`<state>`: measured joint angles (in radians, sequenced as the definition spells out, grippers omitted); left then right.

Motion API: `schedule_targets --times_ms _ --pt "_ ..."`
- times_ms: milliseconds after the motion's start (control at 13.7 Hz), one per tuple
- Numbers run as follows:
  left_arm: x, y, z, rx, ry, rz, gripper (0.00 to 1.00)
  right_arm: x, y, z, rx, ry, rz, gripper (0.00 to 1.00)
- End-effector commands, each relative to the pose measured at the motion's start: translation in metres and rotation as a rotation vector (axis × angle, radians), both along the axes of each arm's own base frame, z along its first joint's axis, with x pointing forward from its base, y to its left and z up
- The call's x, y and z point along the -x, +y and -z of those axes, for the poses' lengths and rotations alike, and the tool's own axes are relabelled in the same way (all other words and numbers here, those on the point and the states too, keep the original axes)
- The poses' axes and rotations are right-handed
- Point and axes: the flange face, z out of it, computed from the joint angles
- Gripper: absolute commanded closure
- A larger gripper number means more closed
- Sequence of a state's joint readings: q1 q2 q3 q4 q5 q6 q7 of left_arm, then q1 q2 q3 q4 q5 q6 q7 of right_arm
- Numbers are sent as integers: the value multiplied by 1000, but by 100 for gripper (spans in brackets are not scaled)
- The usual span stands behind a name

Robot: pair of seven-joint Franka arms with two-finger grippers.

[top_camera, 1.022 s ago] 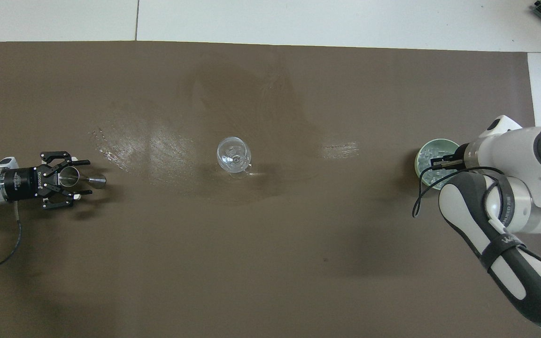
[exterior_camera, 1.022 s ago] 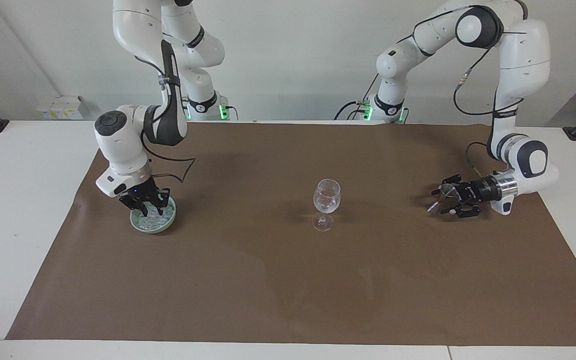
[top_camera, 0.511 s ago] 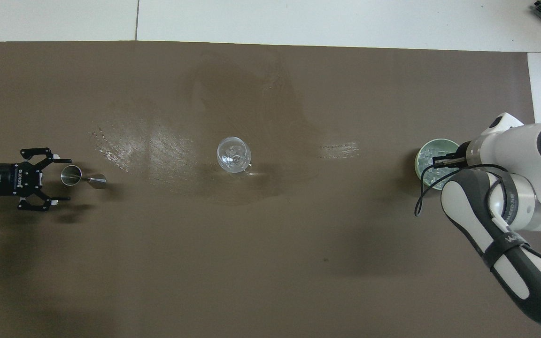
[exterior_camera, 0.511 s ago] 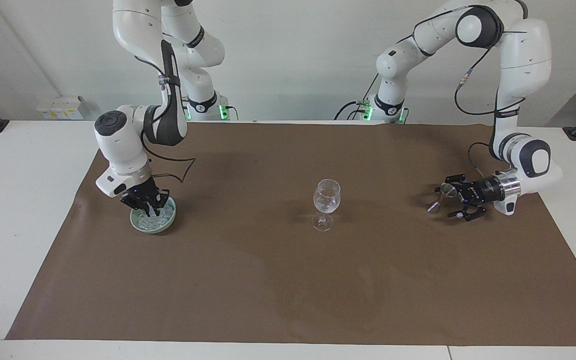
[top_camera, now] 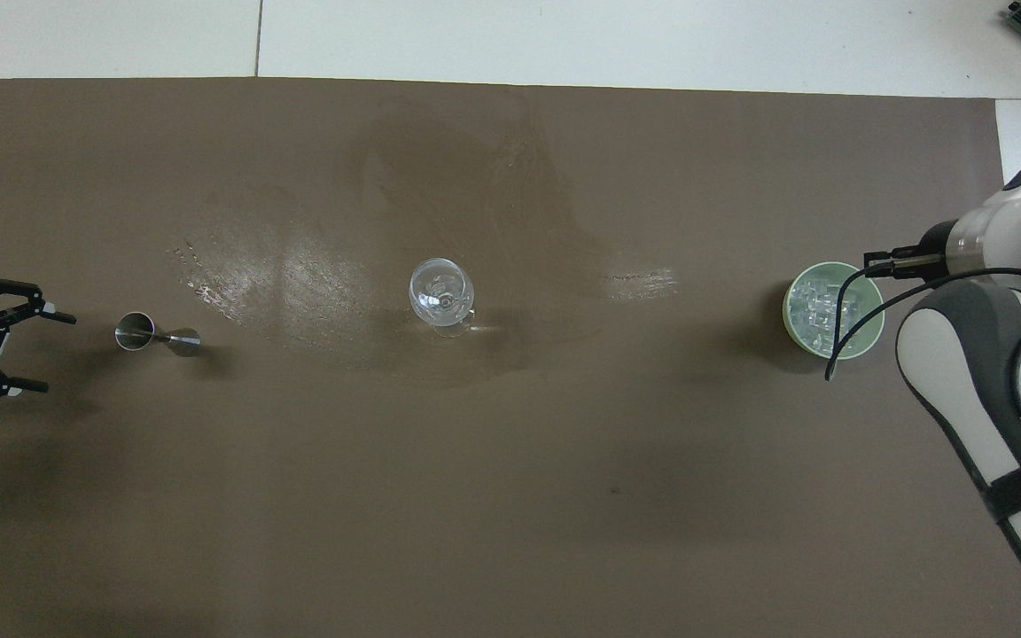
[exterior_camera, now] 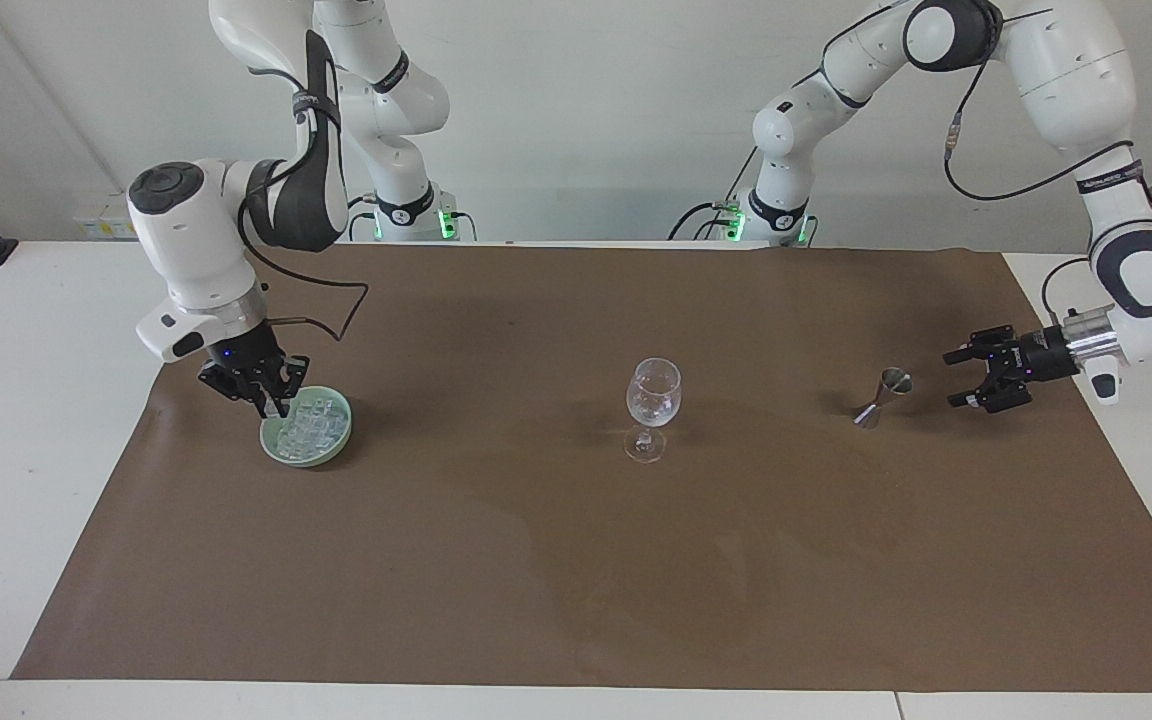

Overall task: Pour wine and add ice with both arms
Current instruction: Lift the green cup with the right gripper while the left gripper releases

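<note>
Facing view: my right end effector (exterior_camera: 271,400) is clenched, raised over the rim of the green bowl (exterior_camera: 331,453) at the right arm's end of the bench; whether it pinches a cube, I cannot tell. The ice (exterior_camera: 308,430) lies heaped in that bowl. My left end effector (exterior_camera: 956,377) is released, beside the steel jigger (exterior_camera: 881,396), apart from it. The wine glass (exterior_camera: 653,400) stands mid-mat.

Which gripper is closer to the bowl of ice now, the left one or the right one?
The right gripper: it is at the rim of the bowl of ice, at the right arm's end. The left gripper is at the other end, beside the metal jigger.
</note>
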<state>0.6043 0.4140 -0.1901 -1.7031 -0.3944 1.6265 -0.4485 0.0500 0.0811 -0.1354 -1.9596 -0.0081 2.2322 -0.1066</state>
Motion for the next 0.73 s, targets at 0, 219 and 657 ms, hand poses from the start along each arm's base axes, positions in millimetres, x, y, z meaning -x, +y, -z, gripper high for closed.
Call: schedule_targets --times_ms 0,219,657 --pt "-12 -15 -40 -133 -113 208 0 3 32 -37 -39 -40 73 100" --pt "-30 -55 -94 -314 -230 499 0 -4 78 -86 -80 -60 158 100" --pt "-29 -179 -194 -448 -400 774 0 -3 199 -116 -223 -151 314 100"
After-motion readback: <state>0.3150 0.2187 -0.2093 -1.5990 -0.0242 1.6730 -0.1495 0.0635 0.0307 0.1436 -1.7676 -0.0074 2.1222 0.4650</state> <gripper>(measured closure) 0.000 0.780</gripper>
